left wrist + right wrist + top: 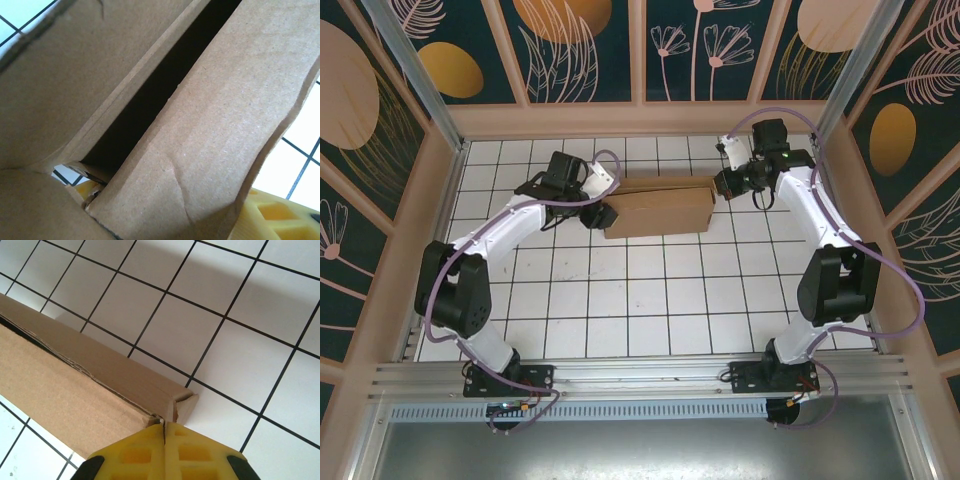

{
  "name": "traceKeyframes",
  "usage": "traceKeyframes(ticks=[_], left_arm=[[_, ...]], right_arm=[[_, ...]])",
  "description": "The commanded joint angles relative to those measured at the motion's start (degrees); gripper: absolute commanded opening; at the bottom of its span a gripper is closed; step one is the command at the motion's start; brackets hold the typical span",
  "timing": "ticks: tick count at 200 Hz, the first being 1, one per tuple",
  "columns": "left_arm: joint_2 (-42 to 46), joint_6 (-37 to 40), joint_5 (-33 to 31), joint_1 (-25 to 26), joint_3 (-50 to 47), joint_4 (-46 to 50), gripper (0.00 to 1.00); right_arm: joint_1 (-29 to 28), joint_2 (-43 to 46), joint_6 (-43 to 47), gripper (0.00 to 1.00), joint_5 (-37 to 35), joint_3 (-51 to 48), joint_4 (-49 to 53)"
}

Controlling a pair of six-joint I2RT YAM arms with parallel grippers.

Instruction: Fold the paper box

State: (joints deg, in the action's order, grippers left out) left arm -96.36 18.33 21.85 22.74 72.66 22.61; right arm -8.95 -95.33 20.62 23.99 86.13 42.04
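Observation:
The paper box [660,208] is a long brown cardboard piece lying across the far middle of the table. My left gripper [603,215] is at its left end. In the left wrist view a creased cardboard wall [200,150] sits between the yellow fingers [280,215], which close on it from both sides, and a dark slot runs beside it. My right gripper [723,185] is at the box's right end. Its yellow jaws [165,426] are pressed together with a thin cardboard edge between them, tips against the box's folded corner [182,405].
The white gridded tabletop [650,300] stretches in front of the box towards the arm bases. Patterned walls and a pale frame [450,180] enclose the table on the left, right and far sides.

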Motion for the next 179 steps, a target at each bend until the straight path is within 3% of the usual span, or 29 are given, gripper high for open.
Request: traceKeyframes(ticks=[1, 68, 90, 126, 179], left_arm=[[-1.5, -0.2, 3.4, 0.3, 2.1, -0.2, 0.5], [-6.3, 3.1, 0.8, 0.2, 4.8, 3.2, 0.49], [-7.2, 4.0, -1.6, 0.2, 5.0, 4.0, 0.5], [-7.6, 4.4, -1.8, 0.2, 4.9, 3.6, 0.52], [-8.3, 2.5, -0.8, 0.2, 5.0, 1.9, 0.51]], right_arm=[[-1.6, 1.3, 1.8, 0.0, 2.3, 0.4, -0.2], [-4.5, -1.0, -1.3, 0.0, -6.4, 4.6, 3.2], [-5.2, -3.7, -6.5, 0.0, -9.9, 8.9, 6.2], [-5.3, -9.8, -15.0, 0.0, -10.6, 18.3, 13.0], [-5.2, -10.8, -23.4, 0.0, -11.0, 19.7, 13.9]])
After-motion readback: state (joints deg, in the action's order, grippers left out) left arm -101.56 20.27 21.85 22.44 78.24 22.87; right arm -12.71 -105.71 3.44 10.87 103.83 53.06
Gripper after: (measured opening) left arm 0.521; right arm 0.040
